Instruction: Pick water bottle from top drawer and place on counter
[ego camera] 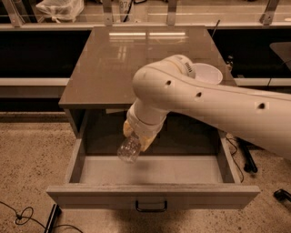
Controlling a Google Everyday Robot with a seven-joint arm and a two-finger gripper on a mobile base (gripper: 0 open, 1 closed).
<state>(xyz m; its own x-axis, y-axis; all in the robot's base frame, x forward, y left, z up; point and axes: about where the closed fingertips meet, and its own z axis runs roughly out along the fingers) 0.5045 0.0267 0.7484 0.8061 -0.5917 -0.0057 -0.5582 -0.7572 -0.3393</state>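
Hanging in the centre of the frame, the gripper (137,138) is seen below the counter's front edge and over the open top drawer (154,195); its yellowish fingers (145,141) are closed on the water bottle (129,150), gripping it at its upper end; the cap is hidden by the gripper. The bottle is held tilted, free end pointing to the lower left, and appears clear of the pale drawer floor, approx. over the drawer's middle; a faint shadow is noted beneath it. The drawer is pulled fully toward the bottom of the frame; a dark handle (151,207) is fixed at the centre of its front panel. The counter (113,68) occupies the upper centre; light reflections are noted near its far edge. A white bowl (210,73) stands at the counter's right side, partly covered by the white arm (218,100), which enters from the right edge. Speckled floor (32,150) is seen at left; a cable (22,216) lies at lower left; a plastic bag (59,8) sits at upper left.
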